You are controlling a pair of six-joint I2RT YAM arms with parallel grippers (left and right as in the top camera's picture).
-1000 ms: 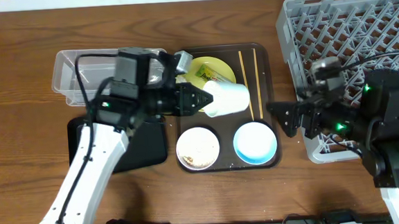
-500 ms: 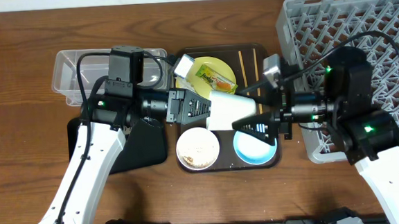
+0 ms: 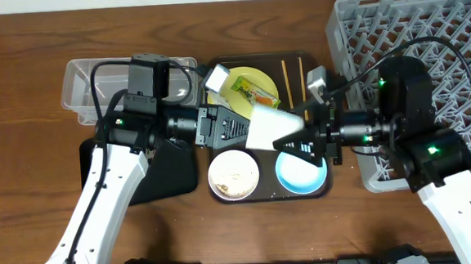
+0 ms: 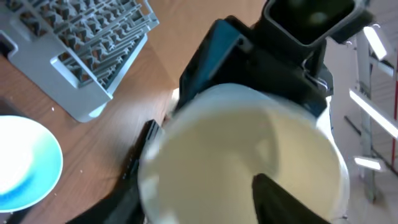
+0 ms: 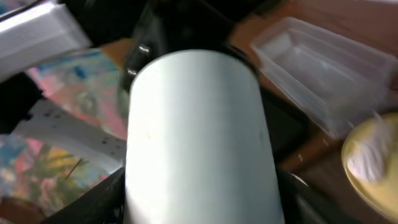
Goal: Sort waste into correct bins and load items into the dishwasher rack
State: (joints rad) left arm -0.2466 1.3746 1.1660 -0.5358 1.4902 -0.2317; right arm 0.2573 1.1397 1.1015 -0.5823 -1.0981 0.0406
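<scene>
A white cup [image 3: 272,128] lies on its side in the air above the brown tray [image 3: 321,102], between both grippers. My left gripper [image 3: 239,130] stands open at the cup's mouth, one finger inside the cup [image 4: 242,162] and one outside its rim. My right gripper [image 3: 303,136] is shut on the cup [image 5: 199,137] from the base end, a finger pressed on each side. On the tray sit the yellow plate [image 3: 239,77] with the snack wrapper [image 3: 255,91] and the tissue [image 3: 216,76], a white bowl [image 3: 233,174] with rice scraps, a blue bowl [image 3: 301,170] and two chopsticks [image 3: 287,84].
The grey dishwasher rack [image 3: 426,30] fills the right side, behind my right arm. The clear tub [image 3: 101,83] stands at the back left, with the flat black tray [image 3: 177,175] in front of it, partly under my left arm.
The cup has gone from the left gripper alone to the right gripper alone. My right gripper came in from the rack and closed round the cup's base. My left gripper's jaws have parted.
</scene>
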